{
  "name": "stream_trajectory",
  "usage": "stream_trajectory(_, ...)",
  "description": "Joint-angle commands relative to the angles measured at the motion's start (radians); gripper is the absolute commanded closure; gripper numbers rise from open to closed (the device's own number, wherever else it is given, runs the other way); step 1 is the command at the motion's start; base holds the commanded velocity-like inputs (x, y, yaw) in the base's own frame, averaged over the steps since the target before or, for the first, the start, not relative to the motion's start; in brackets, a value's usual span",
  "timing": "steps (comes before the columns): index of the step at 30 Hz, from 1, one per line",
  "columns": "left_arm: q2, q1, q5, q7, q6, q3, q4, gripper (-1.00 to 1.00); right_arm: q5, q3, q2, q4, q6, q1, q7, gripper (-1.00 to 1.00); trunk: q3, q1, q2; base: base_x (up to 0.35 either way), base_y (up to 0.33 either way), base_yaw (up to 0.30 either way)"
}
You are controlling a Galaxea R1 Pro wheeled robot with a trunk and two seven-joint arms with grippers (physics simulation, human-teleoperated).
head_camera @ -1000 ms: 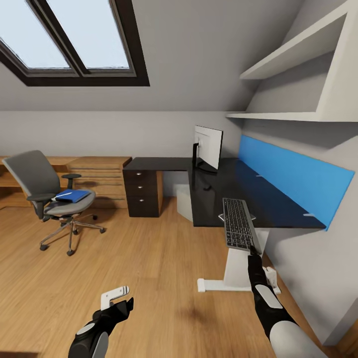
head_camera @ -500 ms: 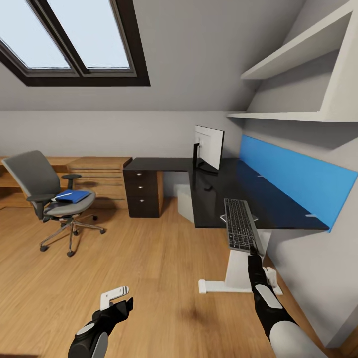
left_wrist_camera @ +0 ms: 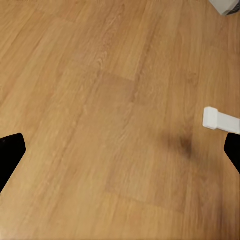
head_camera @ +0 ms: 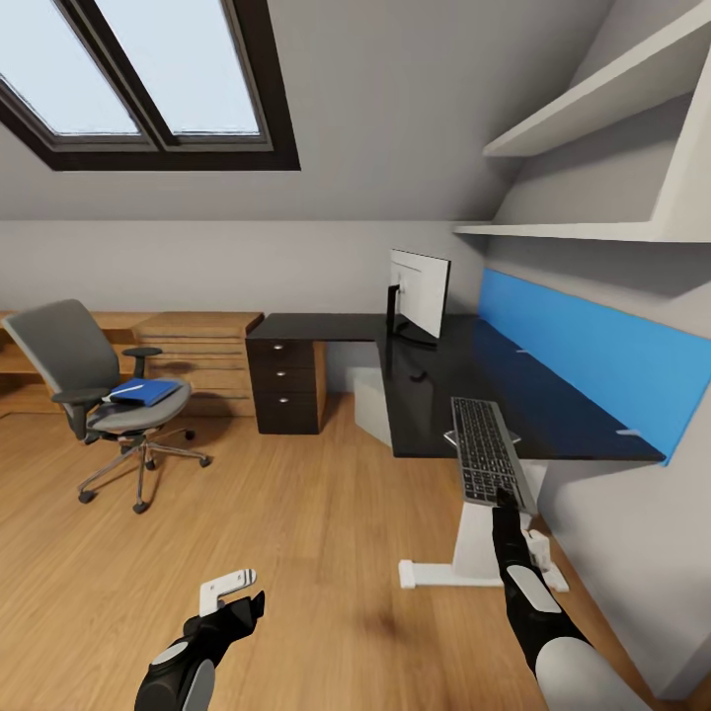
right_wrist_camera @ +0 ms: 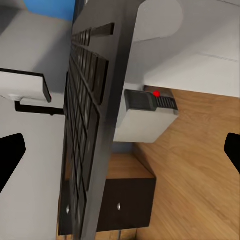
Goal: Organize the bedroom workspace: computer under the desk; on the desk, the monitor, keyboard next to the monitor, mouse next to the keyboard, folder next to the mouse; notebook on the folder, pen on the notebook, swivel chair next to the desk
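Jaws of the right gripper (head_camera: 506,497) are wide open around the near short end of the slim dark grey rectangular keyboard (head_camera: 486,450), which stands out forward from them, so its long axis continues the line of the right arm and points toward the back of the glossy black L-shaped tabletop (head_camera: 464,380). The far part of the keyboard is already above the near edge of the tabletop, while the near end hangs out over the light wood floor (head_camera: 296,533); if it touches the surface or floats a little above, I cannot tell. The wide flat monitor with white back (head_camera: 419,293) stands upright near the inner corner of the tabletop, well beyond the far end of the keyboard and a little to its left, so in my judgement the next move, once it is gripped, is a push forward along this same axis and then a setting down beside the monitor. A small dark object, probably the mouse (head_camera: 418,374), lies between monitor and keyboard. The left gripper (head_camera: 232,591) hovers low above the floor with its jaws apart, holding nothing, and it is much farther from the tabletop. The flat bright blue folder (head_camera: 146,391) lies on the seat of the grey upholstered swivel chair (head_camera: 74,370), far to the left.
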Motion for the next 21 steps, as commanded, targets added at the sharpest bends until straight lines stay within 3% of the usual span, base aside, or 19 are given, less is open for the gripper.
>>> stream_trajectory(1,0.0,-0.001,0.011,0.007,0.004,0.001,-0.001,-1.0,-0.01,-0.003,0.001,0.0,0.0,-0.001,0.008,-1.0,-0.001,0.0,-0.001,0.044,0.035,0.0)
stream_trajectory(14,0.0,-0.001,0.01,0.007,0.004,0.0,0.001,-1.0,-0.01,-0.003,0.001,0.0,0.0,-0.001,0.008,-1.0,-0.001,0.0,-0.001,0.009,0.007,0.0)
stream_trajectory(21,0.0,0.0,0.009,0.007,0.004,0.0,0.001,-1.0,-0.01,-0.003,0.001,0.0,0.0,-0.001,0.008,-1.0,-0.001,0.0,-0.001,0.158,0.05,0.0)
